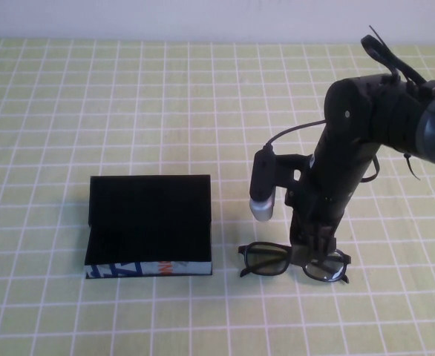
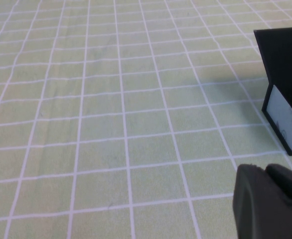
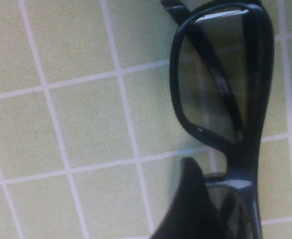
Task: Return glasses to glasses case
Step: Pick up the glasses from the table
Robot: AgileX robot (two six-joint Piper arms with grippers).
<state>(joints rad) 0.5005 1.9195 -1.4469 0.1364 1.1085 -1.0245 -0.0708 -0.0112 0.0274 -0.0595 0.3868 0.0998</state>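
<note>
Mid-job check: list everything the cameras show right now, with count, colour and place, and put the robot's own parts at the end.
glasses: one pair, black frame with greenish-grey lenses, on the table to the right of the case, front facing the robot.
glasses case: one, black, lid open, blue-white patterned front with an orange mark, left of centre on the table.
tablecloth: one, light green with a white grid, covering the table.
right gripper: one, black, lowered over the middle of the glasses; one finger shows beside the bridge in the right wrist view.
left gripper: one, black, low over bare cloth, case corner nearby; absent from the high view.
</note>
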